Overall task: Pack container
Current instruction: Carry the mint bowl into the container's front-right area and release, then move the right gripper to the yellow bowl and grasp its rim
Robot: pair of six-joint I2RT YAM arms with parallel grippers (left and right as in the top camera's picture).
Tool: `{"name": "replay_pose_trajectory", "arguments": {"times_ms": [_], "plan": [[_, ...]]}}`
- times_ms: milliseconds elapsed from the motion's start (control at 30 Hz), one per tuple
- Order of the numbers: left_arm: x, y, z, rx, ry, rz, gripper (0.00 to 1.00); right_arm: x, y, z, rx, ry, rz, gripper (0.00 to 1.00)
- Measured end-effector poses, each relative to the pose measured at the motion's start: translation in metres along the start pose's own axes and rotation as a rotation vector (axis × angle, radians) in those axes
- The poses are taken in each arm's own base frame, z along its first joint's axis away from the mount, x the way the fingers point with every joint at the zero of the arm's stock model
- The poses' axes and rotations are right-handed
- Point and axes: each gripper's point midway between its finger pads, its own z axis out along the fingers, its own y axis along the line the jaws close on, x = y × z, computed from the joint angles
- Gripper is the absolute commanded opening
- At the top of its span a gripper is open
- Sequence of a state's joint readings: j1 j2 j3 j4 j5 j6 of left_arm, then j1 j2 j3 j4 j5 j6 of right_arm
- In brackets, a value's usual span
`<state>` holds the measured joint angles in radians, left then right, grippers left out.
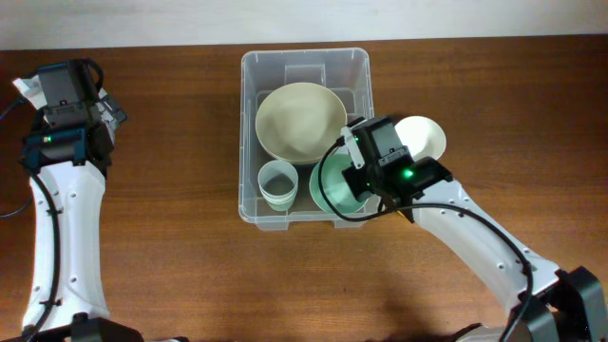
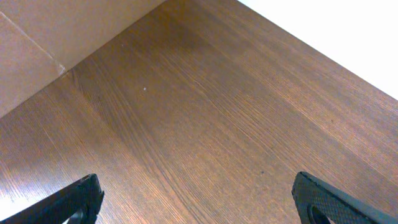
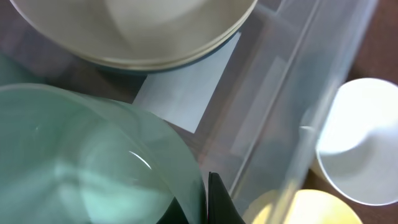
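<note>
Found mid-bench [image 1: 171, 237]: the container [image 1: 249, 133], a clear tub, already loaded with bowls and cups. Taking up the far half, a stack of large bowls, a cream one on top, upright and flat on the base. Tucked into the near left corner, a stack of pale cups [image 1: 277, 183], mouth up, just beside the cream bowl. Held in the near right corner, a green bowl [image 1: 328, 190], tilted rather than flat, probably because the claw still holds it by the rim.

Clenched on the rim of that green bowl with the right claw [image 3: 208, 200], reaching in over the tub's right wall. Gripped at the edge presumably to lower the bowl level into the corner beside the cups. Seen from the right wrist: green bowl close below the cream bowl's rim, white label [image 3: 186, 87] on the tub's base between them. Touching or not, cannot tell.

Sitting outside on the bench, just beside the right wall: a white bowl [image 1: 425, 136], upright, likely next in line. Also glimpsed outside that wall, something pale yellow [image 3: 298, 208], too blurred to name.

Parked well apart at the far left, over bare wood, with the left claw [image 2: 199, 202] spread wide and grasping nothing. Kept clear of the working side, by the look of it.
</note>
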<state>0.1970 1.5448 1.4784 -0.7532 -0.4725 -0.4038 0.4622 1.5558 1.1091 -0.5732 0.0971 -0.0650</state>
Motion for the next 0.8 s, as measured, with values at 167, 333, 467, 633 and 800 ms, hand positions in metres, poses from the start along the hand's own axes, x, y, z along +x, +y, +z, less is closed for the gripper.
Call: {"name": "replay_pose_trajectory", "arguments": {"times_ms": [167, 333, 467, 633, 800], "plan": [[0.000, 0.000, 0.000, 0.000, 0.000, 0.000, 0.99, -0.002, 0.001, 0.000, 0.002, -0.004, -0.009, 0.50], [0.000, 0.000, 0.000, 0.000, 0.000, 0.000, 0.99, -0.010, -0.001, -0.009, 0.006, -0.006, -0.012, 0.50], [0.000, 0.000, 0.000, 0.000, 0.000, 0.000, 0.99, -0.030, -0.005, -0.031, 0.008, -0.021, 0.013, 0.50], [0.000, 0.000, 0.000, 0.000, 0.000, 0.000, 0.99, -0.053, -0.022, -0.064, 0.041, -0.035, 0.102, 0.50], [0.000, 0.000, 0.000, 0.000, 0.000, 0.000, 1.00, -0.040, -0.063, -0.081, 0.117, 0.024, 0.250, 0.50]]}}
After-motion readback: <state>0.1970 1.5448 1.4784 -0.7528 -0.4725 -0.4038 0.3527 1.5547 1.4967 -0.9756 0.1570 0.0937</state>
